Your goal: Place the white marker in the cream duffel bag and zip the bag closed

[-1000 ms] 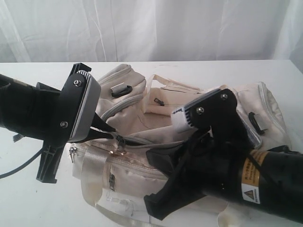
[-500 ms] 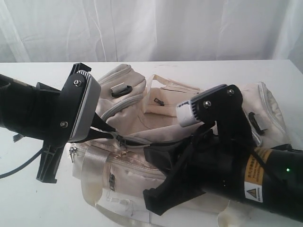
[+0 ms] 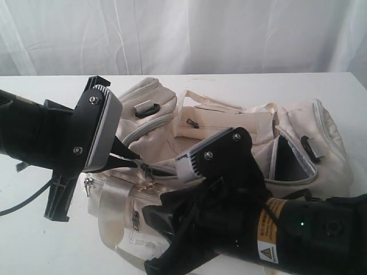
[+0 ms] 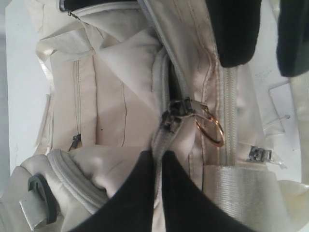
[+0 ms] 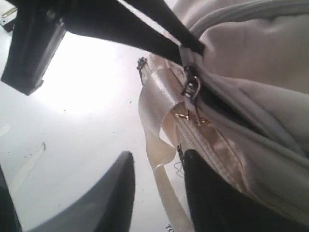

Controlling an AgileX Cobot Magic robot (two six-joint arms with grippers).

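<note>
Both arms at the cream duffel bag (image 3: 229,123).
The left gripper (image 4: 158,153) pinches its zip edge (image 4: 159,137); the right gripper (image 5: 158,159) gapes, empty.

The white curtain (image 3: 189,34) behind the table (image 3: 34,240) glows with strong backlight. It looks washed pale, and the tabletop is near-white, with only faint shadow under the cream duffel bag (image 3: 223,123). Against that brightness the left arm (image 3: 34,137) and right arm (image 3: 321,229) are flat dark masses with little surface detail. The right one, close to the lens, is slightly soft.

From the left wrist the fabric is evenly lit. The zip slider (image 4: 176,111) and brass ring (image 4: 210,130) are crisp, but the jaws of the left gripper (image 4: 157,159) are a blurred black.

From the right wrist a glare patch burns out the table. The jaws of the right gripper (image 5: 158,162) are out of focus, and the bag's folds fall into grey shade.
</note>
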